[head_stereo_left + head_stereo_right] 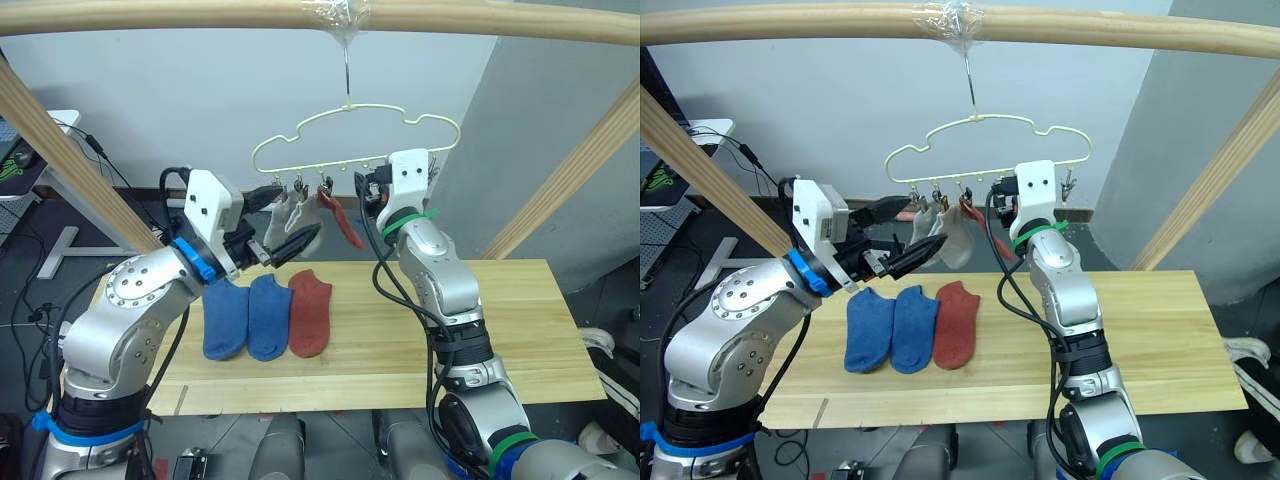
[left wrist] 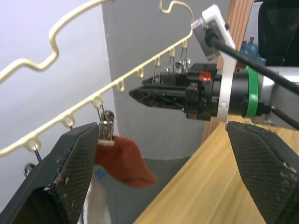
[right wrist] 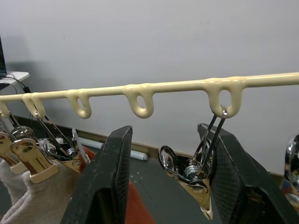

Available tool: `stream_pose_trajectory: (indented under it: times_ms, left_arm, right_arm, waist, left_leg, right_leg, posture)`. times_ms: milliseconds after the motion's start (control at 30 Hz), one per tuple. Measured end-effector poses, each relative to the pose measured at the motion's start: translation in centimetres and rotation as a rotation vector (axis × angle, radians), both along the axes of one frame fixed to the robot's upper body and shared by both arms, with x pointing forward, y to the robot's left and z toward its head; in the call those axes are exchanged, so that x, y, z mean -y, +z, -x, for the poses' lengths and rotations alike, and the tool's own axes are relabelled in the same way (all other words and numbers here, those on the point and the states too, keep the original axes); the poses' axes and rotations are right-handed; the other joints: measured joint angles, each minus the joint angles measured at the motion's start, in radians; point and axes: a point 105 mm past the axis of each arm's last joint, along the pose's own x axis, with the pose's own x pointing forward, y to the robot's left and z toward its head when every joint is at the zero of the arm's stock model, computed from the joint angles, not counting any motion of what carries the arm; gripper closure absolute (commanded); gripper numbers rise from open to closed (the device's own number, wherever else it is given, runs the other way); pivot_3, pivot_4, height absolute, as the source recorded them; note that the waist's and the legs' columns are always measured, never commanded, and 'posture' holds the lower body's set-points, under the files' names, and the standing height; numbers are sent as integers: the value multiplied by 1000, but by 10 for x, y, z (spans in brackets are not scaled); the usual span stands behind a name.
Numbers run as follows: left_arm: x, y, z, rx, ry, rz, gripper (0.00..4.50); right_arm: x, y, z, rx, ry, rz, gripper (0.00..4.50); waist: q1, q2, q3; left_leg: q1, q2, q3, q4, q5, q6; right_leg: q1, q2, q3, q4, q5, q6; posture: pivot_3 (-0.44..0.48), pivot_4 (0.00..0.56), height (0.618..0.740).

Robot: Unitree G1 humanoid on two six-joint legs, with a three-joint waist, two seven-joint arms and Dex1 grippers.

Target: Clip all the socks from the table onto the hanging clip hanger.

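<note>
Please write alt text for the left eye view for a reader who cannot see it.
Two grey socks and one rust-red sock hang clipped on the yellow clip hanger, with both grippers raised beside them. Two blue socks and one rust-red sock lie on the table.

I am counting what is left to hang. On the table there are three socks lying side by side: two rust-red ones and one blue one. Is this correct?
Not quite: the colours are swapped. The left eye view shows two blue socks and one rust-red sock lying side by side on the table. Three socks in all is correct.
</note>
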Motion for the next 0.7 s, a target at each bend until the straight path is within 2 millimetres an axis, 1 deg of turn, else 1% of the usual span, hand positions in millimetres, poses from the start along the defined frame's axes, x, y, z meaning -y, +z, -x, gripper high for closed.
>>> stream_pose_trajectory:
  times_ms: [333, 433, 500, 567, 633, 700]
  left_arm:
    - [2, 0, 0, -11, -12, 23, 0]
    - [2, 0, 0, -11, -13, 25, 0]
    - [2, 0, 0, -11, -12, 25, 0]
    - [2, 0, 0, -11, -12, 25, 0]
    - [2, 0, 0, -11, -12, 25, 0]
    - [2, 0, 0, -11, -11, 26, 0]
  right_arm:
    - [1, -1, -1, -1, 0, -2, 2183]
    - [1, 1, -2, 6, -1, -2, 2831]
    - [1, 2, -2, 12, -4, -3, 3519]
    - [2, 1, -3, 9, -7, -1, 4077]
    - [3, 0, -3, 7, -13, 0, 4479]
    - [4, 0, -3, 8, -17, 2, 4493]
  waist:
    - [0, 0, 0]
    - [0, 0, 0]
    - [0, 0, 0]
    - [0, 0, 0]
    - [0, 0, 0]
    - [0, 0, 0]
  left_leg:
    - [0, 0, 0, 0, 0, 0]
    - [0, 0, 0, 0, 0, 0]
    - [0, 0, 0, 0, 0, 0]
    - [0, 0, 0, 0, 0, 0]
    - [0, 0, 0, 0, 0, 0]
    - [0, 0, 0, 0, 0, 0]
  right_leg:
    - [0, 0, 0, 0, 0, 0]
    - [0, 0, 0, 0, 0, 0]
    - [0, 0, 0, 0, 0, 0]
    - [0, 0, 0, 0, 0, 0]
    - [0, 0, 0, 0, 0, 0]
    - [0, 0, 0, 0, 0, 0]
  posture:
    - [148, 240, 740]
    - [146, 241, 740]
    - [146, 241, 740]
    - [146, 241, 740]
    - [143, 244, 740]
    - [143, 244, 740]
